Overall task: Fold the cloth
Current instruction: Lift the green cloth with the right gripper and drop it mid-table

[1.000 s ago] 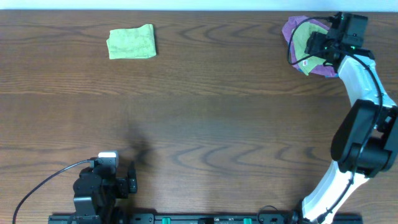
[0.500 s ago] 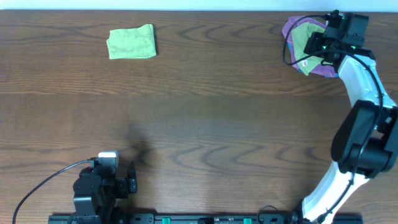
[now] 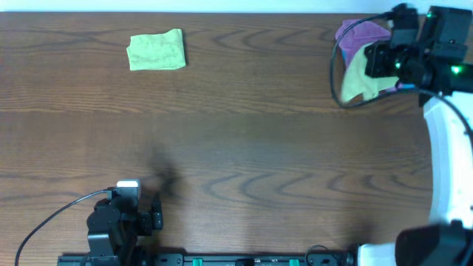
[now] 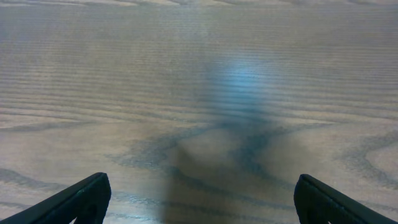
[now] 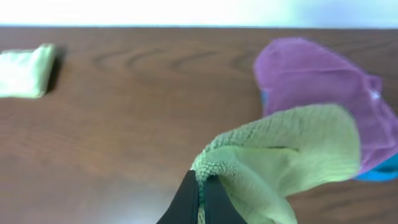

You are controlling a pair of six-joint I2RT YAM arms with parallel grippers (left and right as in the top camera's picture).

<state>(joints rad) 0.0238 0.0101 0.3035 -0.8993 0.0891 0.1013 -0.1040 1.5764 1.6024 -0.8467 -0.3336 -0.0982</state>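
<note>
Currently held: yellow-green cloth [image 3: 355,77], pinched at one edge by the right end effector [image 3: 384,59].
Right end effector: its two dark fingers [image 5: 186,202] are pressed together on a bunched fold of the cloth, at the bottom centre of the wrist view.
Left end effector [image 4: 202,182]: spread wide, nothing between the tips, over bare wood at the lower left of the overhead frame.
Cloth place: upper right of the overhead frame, just beside and partly over the purple cloth [image 3: 362,33].
Cloth long axis: in the overhead view it runs diagonally, from the grip down toward the lower left; in the wrist view it widens from the pinched edge up toward the right.
Cloth contact: whether its free end touches the counter [image 3: 244,148] cannot be told.
Cloth texture: nubby, looped terry with a thick rolled hem; limp, with soft rounded folds.
Purple cloth: smoother, rumpled, with a blue edge [image 5: 379,169] showing under it.
Folded green cloth [image 3: 156,51]: a neat squarish pad, upper left, well apart.
Counter: dark brown wood grain, running left to right.
</note>
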